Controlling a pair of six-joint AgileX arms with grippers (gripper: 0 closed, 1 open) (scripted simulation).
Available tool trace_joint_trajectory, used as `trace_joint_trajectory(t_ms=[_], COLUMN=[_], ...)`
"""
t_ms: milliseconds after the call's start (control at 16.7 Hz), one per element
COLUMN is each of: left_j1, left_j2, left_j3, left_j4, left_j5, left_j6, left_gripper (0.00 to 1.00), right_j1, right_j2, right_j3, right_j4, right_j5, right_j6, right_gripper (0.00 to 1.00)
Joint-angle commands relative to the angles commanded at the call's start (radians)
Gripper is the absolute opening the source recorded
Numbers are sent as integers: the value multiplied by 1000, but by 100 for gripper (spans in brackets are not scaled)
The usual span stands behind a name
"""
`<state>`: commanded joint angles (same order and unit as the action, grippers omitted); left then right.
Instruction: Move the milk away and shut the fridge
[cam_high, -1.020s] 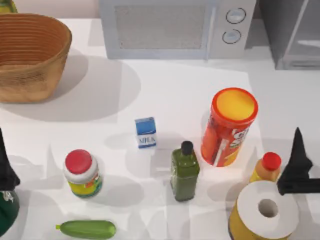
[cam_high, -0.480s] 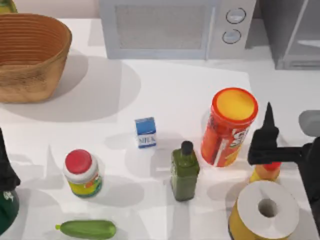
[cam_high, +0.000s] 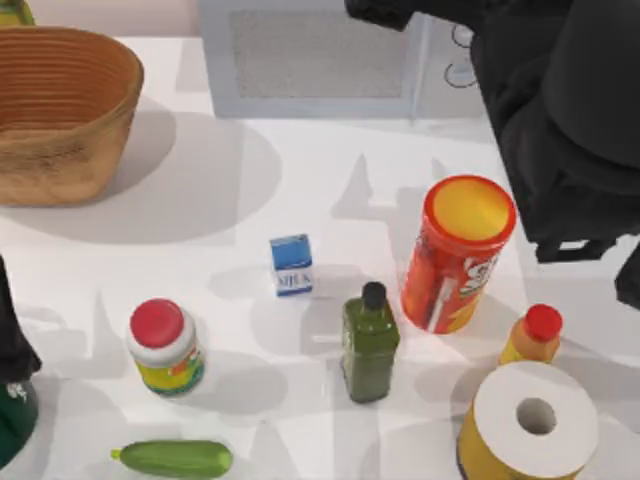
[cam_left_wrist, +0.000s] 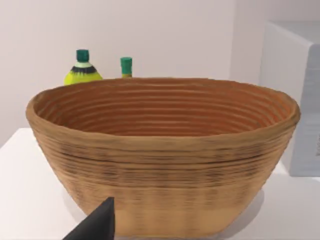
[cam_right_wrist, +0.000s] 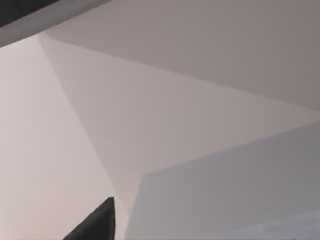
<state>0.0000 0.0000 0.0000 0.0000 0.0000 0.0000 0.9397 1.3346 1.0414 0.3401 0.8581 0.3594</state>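
Note:
The milk (cam_high: 291, 265), a small carton with a blue top and a white label, stands upright near the middle of the table, apart from both arms. My right arm (cam_high: 570, 120) is raised high over the back right corner as a large black mass, and its gripper (cam_high: 400, 10) reaches across the microwave's top edge. The fridge is hidden behind that arm. In the right wrist view there are pale walls and a grey slab (cam_right_wrist: 240, 195). My left gripper (cam_high: 10, 330) stays parked at the table's left edge.
A wicker basket (cam_high: 60, 120) stands back left and a microwave (cam_high: 310, 60) at the back. Around the milk stand a green bottle (cam_high: 369, 345), an orange snack can (cam_high: 458, 250), a red-capped jar (cam_high: 163, 345), a cucumber (cam_high: 175, 458), a paper roll (cam_high: 530, 420) and a small red-capped bottle (cam_high: 535, 335).
My right arm has risen from the front right of the table up and back, and now covers the back right corner. The milk and the left arm have not moved.

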Motion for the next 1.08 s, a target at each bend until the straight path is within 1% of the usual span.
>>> trace_joint_trajectory(t_ms=[180,300,480,660,840,1080], left_j1=[0,0,0,0,0,0], left_j2=[0,0,0,0,0,0], left_j3=[0,0,0,0,0,0], left_j4=[0,0,0,0,0,0], left_j5=[0,0,0,0,0,0], left_j6=[0,0,0,0,0,0], left_gripper=[100,100,100,100,100,100], right_j1=[7,11,14,17,12,11], right_j2=[154,287,494,632,684,683], right_j3=[194,273,317,304,308,306], right_j4=[-134,-255,-448,-584,-633,-632], right_j5=[-57,-112,-215,-310,-352,-351], right_j6=[94,147,208,241,250,249], right_gripper=[100,100,100,100,100,100])
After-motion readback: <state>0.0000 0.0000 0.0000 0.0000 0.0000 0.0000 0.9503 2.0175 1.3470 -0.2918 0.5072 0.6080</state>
